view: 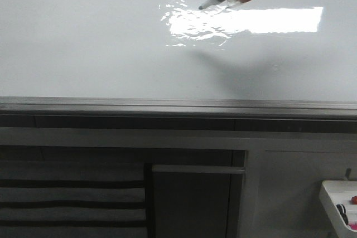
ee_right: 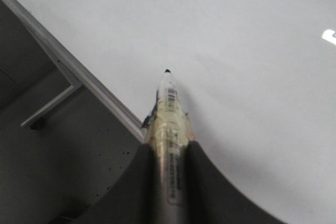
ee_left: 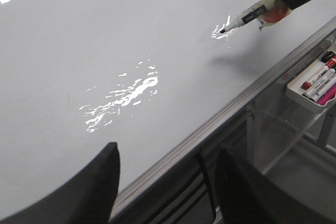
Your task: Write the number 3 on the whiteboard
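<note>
The whiteboard (view: 83, 43) fills the upper front view, glossy white with a bright rectangular glare and a grey bottom rail (view: 167, 104). No number 3 shows on it. My right gripper (ee_right: 169, 148) is shut on a clear-bodied marker (ee_right: 169, 124); the marker's black tip (view: 201, 7) sits at the board's surface by the glare's upper left, also seen in the left wrist view (ee_left: 223, 31). I cannot tell whether the tip touches. My left gripper (ee_left: 168, 174) is open and empty, near the board's lower rail (ee_left: 220, 121).
A white tray (ee_left: 310, 85) with several markers hangs below the rail at the right, also in the front view (view: 339, 207). Below the board are grey cabinet panels (view: 295, 188) and a dark striped panel (view: 67, 199).
</note>
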